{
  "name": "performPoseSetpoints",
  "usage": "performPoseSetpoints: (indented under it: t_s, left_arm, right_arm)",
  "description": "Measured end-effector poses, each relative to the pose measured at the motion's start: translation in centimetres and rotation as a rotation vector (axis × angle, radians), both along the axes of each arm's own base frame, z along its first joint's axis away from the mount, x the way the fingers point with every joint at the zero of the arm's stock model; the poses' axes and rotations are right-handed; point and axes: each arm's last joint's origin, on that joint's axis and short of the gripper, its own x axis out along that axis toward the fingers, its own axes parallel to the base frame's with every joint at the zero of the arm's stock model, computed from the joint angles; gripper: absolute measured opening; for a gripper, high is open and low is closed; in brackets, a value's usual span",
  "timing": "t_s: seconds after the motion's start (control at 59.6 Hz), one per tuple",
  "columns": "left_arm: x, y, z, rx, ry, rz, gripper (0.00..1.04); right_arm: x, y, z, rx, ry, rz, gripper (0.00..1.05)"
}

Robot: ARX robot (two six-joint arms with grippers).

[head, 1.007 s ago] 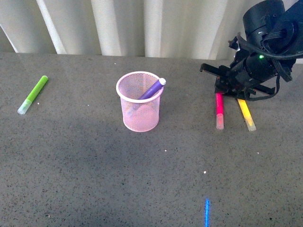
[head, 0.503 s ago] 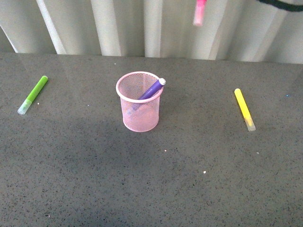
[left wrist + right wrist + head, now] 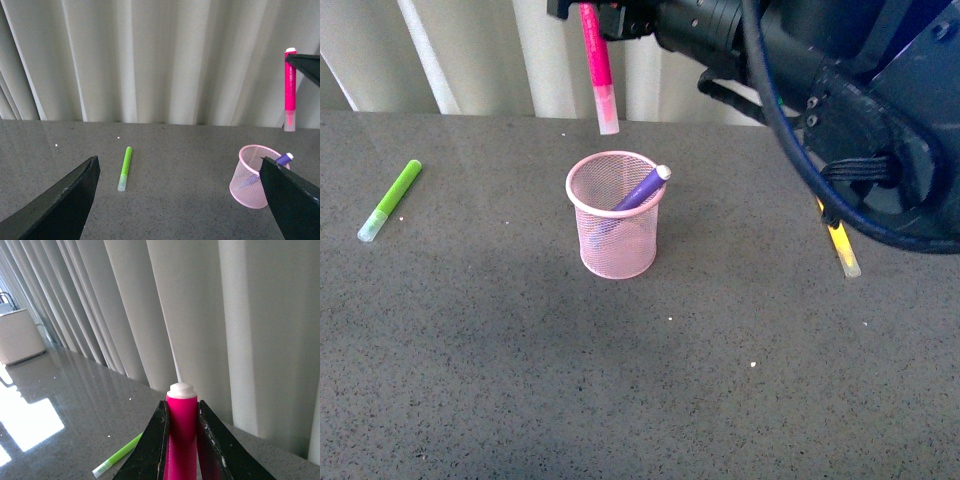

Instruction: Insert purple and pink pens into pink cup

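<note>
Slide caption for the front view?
Right claw holds magenta pink marker cap-down, raised near pink wire-mesh cup holding dark purple marker.

Soft, even light for you: a faint broad shadow lies on the grey speckled tabletop (image 3: 470,400) around the light-pink wire-mesh cup (image 3: 630,252); white glare burns in your right wrist view.

4 pens show, namely 1 pink pen (image 3: 597,60), 1 purple pen (image 3: 642,187), 1 green pen (image 3: 391,200) and 1 yellow pen (image 3: 841,246), plus 1 cup (image 3: 615,242).
</note>
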Motion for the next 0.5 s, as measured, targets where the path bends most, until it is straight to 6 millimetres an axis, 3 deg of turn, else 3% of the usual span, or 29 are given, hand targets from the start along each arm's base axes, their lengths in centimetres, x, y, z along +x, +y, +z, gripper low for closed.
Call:
performPoseSetpoints:
  t_s: [0.252, 0.503]
  left_arm:
    - [0.0, 0.0, 0.0, 0.000, 0.000, 0.000, 0.98]
    - [0.0, 0.0, 0.0, 0.000, 0.000, 0.000, 0.98]
  right_arm:
    - [1.1, 1.4, -3.1, -0.029, 0.022, -0.005, 0.11]
    - [1.2, 1.6, -4.3, -0.039, 0.043, -0.004, 0.11]
